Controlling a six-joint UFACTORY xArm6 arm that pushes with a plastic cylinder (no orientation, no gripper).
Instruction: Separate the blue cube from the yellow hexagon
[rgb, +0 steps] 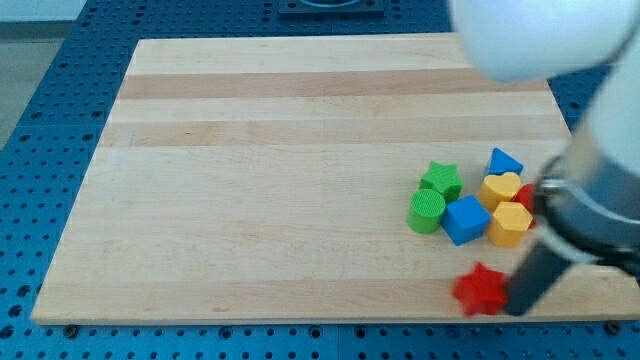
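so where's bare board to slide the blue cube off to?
Free: everything toward the view's left and top of the wooden board. Crowded at right: blue cube touches green cylinder and yellow hexagon; green star above. My tip is beside the red star.

Red block (528, 196) mostly hidden behind blurred arm (590, 190).
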